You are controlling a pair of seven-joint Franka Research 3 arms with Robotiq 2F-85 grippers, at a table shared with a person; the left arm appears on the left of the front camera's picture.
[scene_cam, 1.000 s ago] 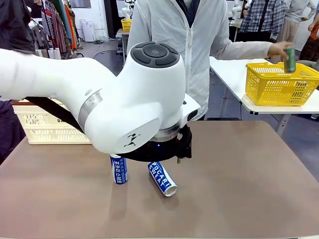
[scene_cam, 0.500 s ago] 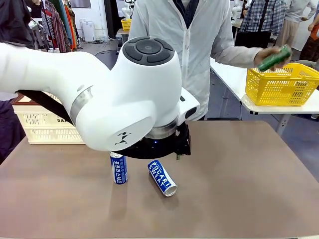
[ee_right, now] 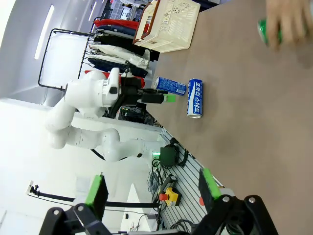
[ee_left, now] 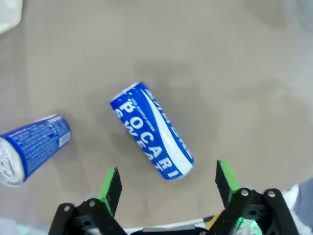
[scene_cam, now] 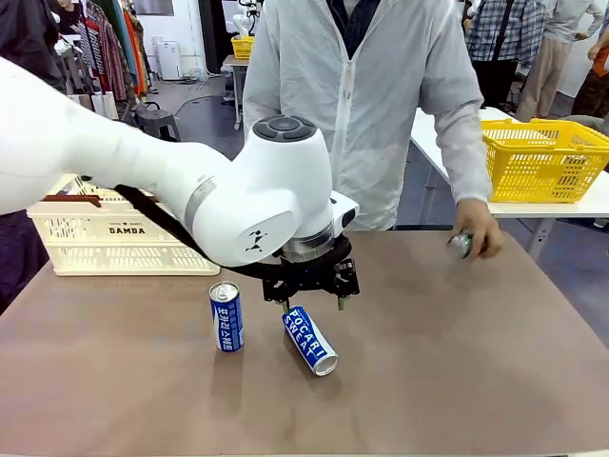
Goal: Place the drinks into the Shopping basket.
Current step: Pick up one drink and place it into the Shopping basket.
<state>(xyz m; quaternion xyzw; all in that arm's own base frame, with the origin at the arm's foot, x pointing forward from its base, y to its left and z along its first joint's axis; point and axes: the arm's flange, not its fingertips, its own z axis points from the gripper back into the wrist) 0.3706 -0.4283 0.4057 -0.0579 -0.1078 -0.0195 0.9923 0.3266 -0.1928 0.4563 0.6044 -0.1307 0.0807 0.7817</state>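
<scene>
Currently hovers above lying Pocari Sweat can [ee_left: 151,132] with left pincer [ee_left: 167,170] spread wide, likely lining up a grasp; holds right pincer [ee_right: 151,177] spread, idle.

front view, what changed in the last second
The person's hand carried a green can from the yellow basket down to the table. The left arm shifted, baring its open left pincer above the lying blue can. That can, the upright blue can and the Shopping basket stayed put.
</scene>
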